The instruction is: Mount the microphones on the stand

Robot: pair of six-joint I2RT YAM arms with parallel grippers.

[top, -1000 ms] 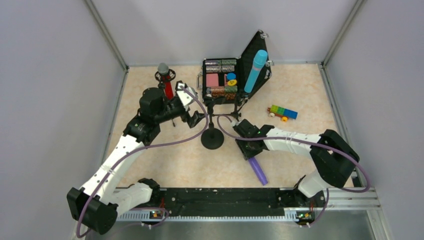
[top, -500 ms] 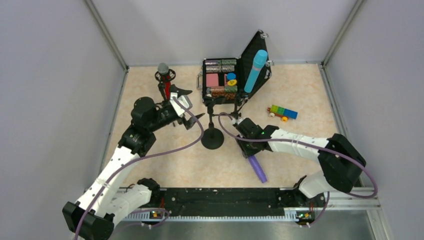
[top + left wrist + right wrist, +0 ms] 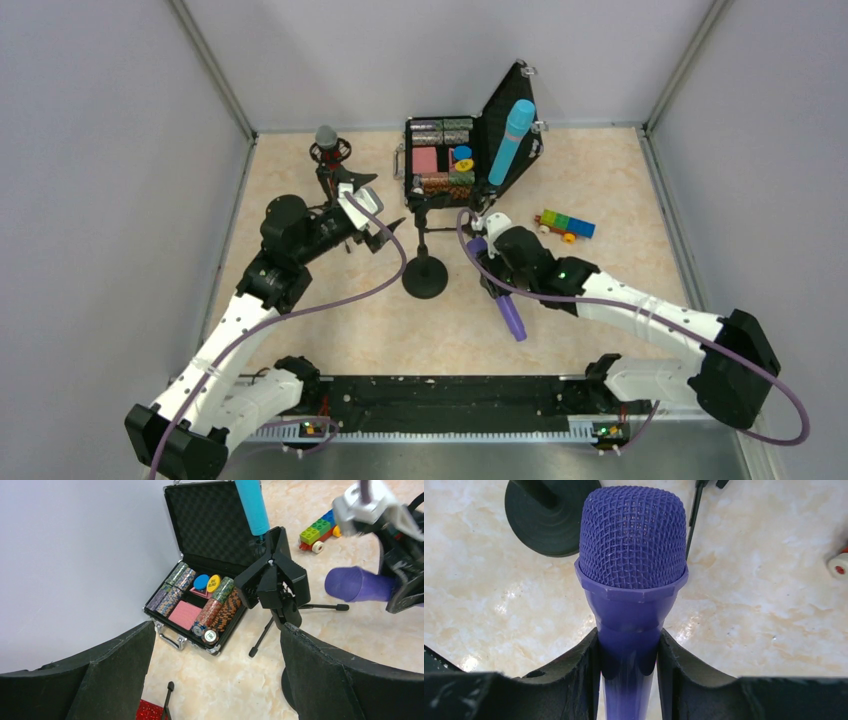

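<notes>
Purple microphone (image 3: 631, 580) is clamped in the right gripper (image 3: 628, 645), jaws closed on the handle just below the head collar; it is carried near-centre, just right of the round-base stand (image 3: 425, 278), head toward the far side, tail toward the near edge

Left gripper (image 3: 378, 203) is held wide apart, nothing in it, just left of that stand

Handling, as judged: light hollow plastic, stiff, smooth tapered body, so slip along the taper is likely if it is pushed tail-first into a clip. The mesh head looks dentable and should not be squeezed. The present grip under the collar is sound; the lower handle is left free for the clip

Red microphone (image 3: 326, 137) is already seated upright in a holder far left. Light blue microphone (image 3: 511, 140) is seated in a black clip (image 3: 272, 580) on tripod legs, in front of the open chip case (image 3: 440, 160)

In the way: tripod legs spread beside the round base, the case right behind, and the open left fingers close by. The brick car (image 3: 565, 225) lies far right, well apart, no concern
</notes>
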